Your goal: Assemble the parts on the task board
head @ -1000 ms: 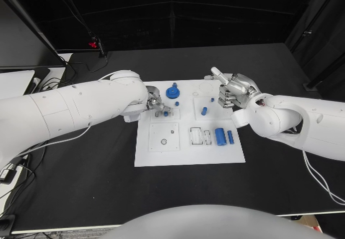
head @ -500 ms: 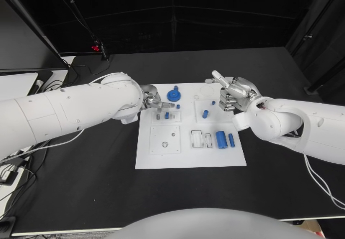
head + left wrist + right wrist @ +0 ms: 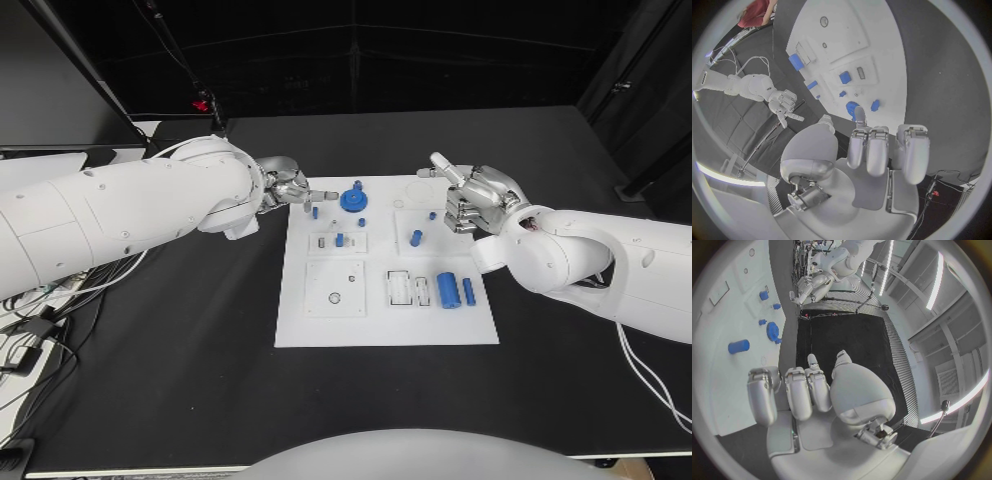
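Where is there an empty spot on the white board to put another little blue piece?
The near strip of the task board, below the square plate with a hole and the big blue cylinder, looks bare. The far part is crowded: the blue gear and small blue pieces sit between the left hand and right hand.

Black table (image 3: 188, 380) under the scene. Dark curtain (image 3: 389, 60) along the far side. Black upright post (image 3: 72, 70) at far left. Small red light (image 3: 202, 103) near the table's far left corner. Loose cables (image 3: 36, 330) at left edge.
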Available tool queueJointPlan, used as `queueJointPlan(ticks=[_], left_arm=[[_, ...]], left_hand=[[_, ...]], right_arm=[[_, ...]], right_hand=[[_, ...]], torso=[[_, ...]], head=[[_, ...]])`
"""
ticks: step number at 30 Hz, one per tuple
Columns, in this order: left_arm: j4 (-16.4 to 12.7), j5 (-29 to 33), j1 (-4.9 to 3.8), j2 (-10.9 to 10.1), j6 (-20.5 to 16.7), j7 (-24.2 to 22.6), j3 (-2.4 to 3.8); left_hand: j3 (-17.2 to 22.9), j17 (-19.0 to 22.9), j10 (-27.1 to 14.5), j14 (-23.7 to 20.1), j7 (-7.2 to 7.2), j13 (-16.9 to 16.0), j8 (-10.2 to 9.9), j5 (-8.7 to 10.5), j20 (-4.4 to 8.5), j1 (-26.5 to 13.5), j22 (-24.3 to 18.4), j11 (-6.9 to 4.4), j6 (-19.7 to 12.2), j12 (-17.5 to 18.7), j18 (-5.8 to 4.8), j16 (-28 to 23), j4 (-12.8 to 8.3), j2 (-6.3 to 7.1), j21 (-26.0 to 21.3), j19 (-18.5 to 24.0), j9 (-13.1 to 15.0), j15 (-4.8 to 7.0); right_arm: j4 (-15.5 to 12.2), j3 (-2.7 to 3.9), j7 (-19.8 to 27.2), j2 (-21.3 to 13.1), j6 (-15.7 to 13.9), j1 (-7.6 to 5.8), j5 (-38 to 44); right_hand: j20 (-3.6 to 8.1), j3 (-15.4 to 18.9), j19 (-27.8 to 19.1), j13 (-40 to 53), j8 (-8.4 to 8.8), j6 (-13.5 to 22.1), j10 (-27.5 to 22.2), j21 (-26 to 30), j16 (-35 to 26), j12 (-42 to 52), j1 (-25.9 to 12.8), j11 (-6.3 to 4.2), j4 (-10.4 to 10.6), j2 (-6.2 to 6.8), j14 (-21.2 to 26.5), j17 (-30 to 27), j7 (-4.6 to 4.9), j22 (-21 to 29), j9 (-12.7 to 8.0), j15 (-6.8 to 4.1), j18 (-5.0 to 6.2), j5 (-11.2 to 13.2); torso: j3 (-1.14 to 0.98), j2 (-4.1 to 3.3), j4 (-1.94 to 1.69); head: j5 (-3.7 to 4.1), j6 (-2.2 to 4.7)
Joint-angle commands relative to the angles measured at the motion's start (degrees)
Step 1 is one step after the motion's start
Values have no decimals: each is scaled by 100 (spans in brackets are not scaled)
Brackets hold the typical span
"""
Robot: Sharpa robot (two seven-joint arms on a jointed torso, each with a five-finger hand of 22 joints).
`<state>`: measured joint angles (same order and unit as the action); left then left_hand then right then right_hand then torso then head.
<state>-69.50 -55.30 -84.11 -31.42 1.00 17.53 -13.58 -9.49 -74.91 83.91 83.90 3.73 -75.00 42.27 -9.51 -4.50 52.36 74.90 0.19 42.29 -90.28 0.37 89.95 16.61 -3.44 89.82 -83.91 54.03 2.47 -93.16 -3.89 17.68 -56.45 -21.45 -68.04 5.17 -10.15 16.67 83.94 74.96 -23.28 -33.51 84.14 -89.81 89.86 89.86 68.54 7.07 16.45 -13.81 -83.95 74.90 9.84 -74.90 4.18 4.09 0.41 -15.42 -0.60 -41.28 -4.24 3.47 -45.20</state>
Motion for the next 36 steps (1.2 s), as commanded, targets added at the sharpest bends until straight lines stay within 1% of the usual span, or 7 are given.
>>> queueJointPlan(ticks=[1,7,13,16,22,27,36], left_arm=[[141,85,-17,24,256,-160,3],[573,87,-10,204,385,-285,3],[1024,84,28,451,451,-383,2],[1185,83,48,546,489,-427,2],[1399,43,73,702,699,-424,2],[1579,-200,109,837,970,-342,2],[1889,-476,183,1053,1063,-371,3]], left_hand=[[-33,-1509,609,610,15,-1500,-29,-44,-1,70,1510,28,-9,28,-37,5,1,8,18,-609,-13,-19],[-53,-1509,609,610,17,-1500,-56,-101,5,139,1510,35,44,28,-37,5,11,-3,18,-609,-37,-7],[-65,-1509,609,610,10,-1500,-66,-136,13,181,1510,30,113,28,-37,5,11,-27,18,-609,-52,3],[-68,-1509,609,610,9,-1500,-68,-138,14,184,1510,29,122,28,-37,5,12,-31,18,-609,-54,4],[-105,-1509,609,610,4,-1500,-93,-90,20,153,1510,25,166,28,-37,5,20,-46,18,-609,-72,10],[-226,-1509,609,610,6,-1500,-215,152,28,2,1510,25,225,28,-37,5,18,-122,18,-609,-139,14],[-257,-1509,609,610,11,-1500,-261,197,29,-21,1510,29,226,28,-37,5,18,-130,18,-609,-162,12]], right_arm=[[-5,2,15,7,33,-2,0],[2,1,15,16,36,5,0],[10,1,14,28,39,13,0],[13,1,12,29,37,16,0],[22,1,8,36,32,18,0],[19,1,6,46,33,19,0],[26,1,-4,57,26,19,0]], right_hand=[[-28,14,606,1504,-40,35,586,-19,14,14,-4,13,16,-57,-605,1510,151,-1510,9,1,-41,-2],[-28,13,606,1504,-42,36,586,-19,14,14,-3,14,15,-59,-605,1510,151,-1510,9,2,-41,-4],[-28,13,606,1504,-42,36,586,-19,14,14,-2,14,15,-59,-605,1510,151,-1510,9,2,-41,-5],[-28,12,606,1504,-44,38,586,-19,14,14,0,14,14,-61,-605,1510,152,-1510,9,2,-41,-8],[-28,12,606,1504,-44,38,586,-19,14,14,0,14,14,-61,-605,1510,152,-1510,9,2,-41,-8],[-28,12,606,1504,-44,38,586,-19,14,14,0,14,14,-61,-605,1510,152,-1510,9,2,-41,-8],[-29,11,606,1504,-49,43,586,-19,14,14,5,15,12,-63,-605,1510,153,-1510,9,3,-41,-16]], torso=[[8,-9,2],[9,-8,14],[15,-11,22],[7,-9,12],[7,-9,12],[6,-10,17],[3,-10,10]], head=[[-72,70],[-200,174],[-269,252],[-281,278],[-290,283],[-294,280],[-270,265]])
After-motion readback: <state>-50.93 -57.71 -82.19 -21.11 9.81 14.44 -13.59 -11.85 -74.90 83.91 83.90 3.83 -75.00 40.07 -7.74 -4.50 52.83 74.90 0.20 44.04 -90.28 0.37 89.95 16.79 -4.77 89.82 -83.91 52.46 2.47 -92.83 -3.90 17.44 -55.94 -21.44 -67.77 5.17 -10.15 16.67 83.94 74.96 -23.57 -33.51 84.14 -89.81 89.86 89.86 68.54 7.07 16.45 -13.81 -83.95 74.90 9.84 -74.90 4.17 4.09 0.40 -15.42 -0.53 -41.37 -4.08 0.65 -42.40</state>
